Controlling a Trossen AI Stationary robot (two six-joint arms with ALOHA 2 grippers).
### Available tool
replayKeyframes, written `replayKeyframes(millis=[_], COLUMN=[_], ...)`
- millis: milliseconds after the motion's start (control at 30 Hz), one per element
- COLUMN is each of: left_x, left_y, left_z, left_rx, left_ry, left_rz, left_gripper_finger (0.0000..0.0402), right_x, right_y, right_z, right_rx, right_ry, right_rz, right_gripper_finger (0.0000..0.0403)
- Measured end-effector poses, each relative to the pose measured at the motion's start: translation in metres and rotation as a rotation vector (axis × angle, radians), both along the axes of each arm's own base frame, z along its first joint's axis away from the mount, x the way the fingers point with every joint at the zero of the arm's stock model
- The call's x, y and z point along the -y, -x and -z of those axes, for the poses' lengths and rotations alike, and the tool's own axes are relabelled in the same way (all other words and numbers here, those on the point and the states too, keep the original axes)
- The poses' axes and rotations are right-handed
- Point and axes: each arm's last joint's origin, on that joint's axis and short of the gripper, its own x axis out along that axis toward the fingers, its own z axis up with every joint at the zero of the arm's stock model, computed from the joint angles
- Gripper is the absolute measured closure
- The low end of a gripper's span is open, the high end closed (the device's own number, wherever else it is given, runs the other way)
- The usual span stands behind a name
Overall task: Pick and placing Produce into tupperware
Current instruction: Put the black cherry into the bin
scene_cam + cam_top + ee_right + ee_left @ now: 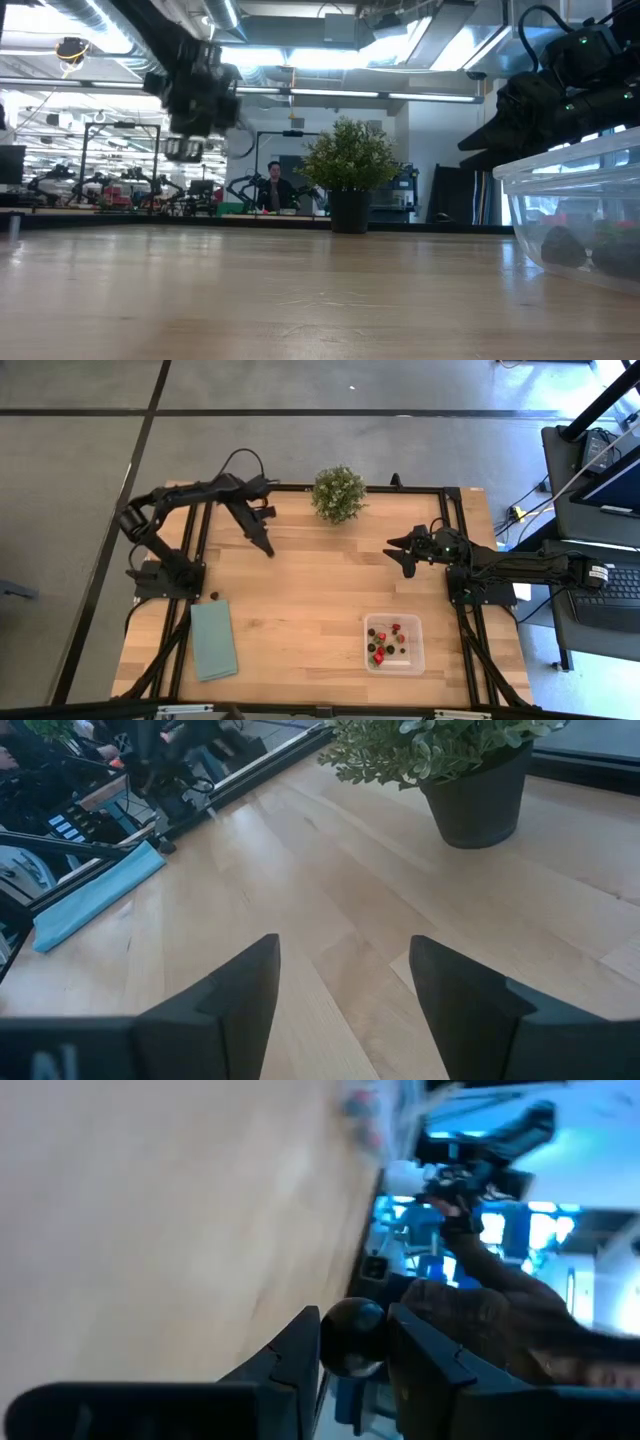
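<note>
Tupperware [394, 643]: clear, lidless, rounded rectangle at the near right of the table [300, 610]; its wall fills the right edge of the low view, nearest that camera.
Produce in the tupperware [385, 645]: several tiny berries, some bright red, some dark, clustered on its floor.
Teal cloth [213, 640]: flat at the near left of the table, well apart from the tupperware.
Loose dark berry [213, 596]: on the wood just beyond the cloth's far edge, beside my left arm's base.
My left gripper [268, 548]: raised above the table's left-centre, fingers drawn close on a dark round berry [350, 1336] pinched between the tips, well apart from the tupperware.
My right gripper [398, 551]: hovering over the right side of the table, beyond the tupperware, its fingers [230, 1000] spread wide with nothing between them and only bare wood ahead.
Potted plant [338, 493]: bushy green, in a dark pot at the far edge, between my two arms.
Background: a person [270, 187] seated in the room behind the table, left of the plant in the low view.
</note>
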Motion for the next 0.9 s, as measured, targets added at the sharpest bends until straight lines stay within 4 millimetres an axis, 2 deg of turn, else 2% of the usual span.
replayKeyframes(millis=[133,233,333,433,533,700,800,900], left_x=[0.018,0.036,0.057,0.08,0.103,0.142,0.165,0.187], left_y=[-0.029,-0.062,-0.095,-0.12,-0.131,-0.145,-0.163,-0.189], left_z=[-0.014,-0.026,-0.046,-0.069,-0.084,-0.081,-0.068,-0.064], left_rx=[0.127,0.264,0.457,0.675,0.81,0.83,0.83,0.907], left_ry=[-0.07,-0.128,-0.199,-0.316,-0.417,-0.635,-0.664,-0.655], left_rz=[0.059,0.106,0.129,0.084,-0.001,-0.134,-0.118,-0.108], left_gripper_finger=[0.0315,0.0303,0.0299,0.0308,0.0317,0.0309,0.0305,0.0312], right_x=[0.0,0.0,0.0,0.0,0.0,0.0,0.0,0.0], right_y=[0.0,-0.001,-0.001,-0.001,-0.001,-0.001,-0.001,-0.002], right_z=[-0.001,-0.003,-0.003,-0.004,-0.005,-0.005,-0.005,-0.005], right_rx=[0.012,0.025,0.034,0.044,0.051,0.051,0.053,0.059], right_ry=[0.004,0.009,0.01,0.009,0.011,0.011,0.009,0.004], right_rz=[0.0,-0.001,-0.009,-0.009,-0.01,-0.01,-0.011,-0.032], right_gripper_finger=[0.0176,0.0176,0.0176,0.0176,0.0176,0.0176,0.0176,0.0176])
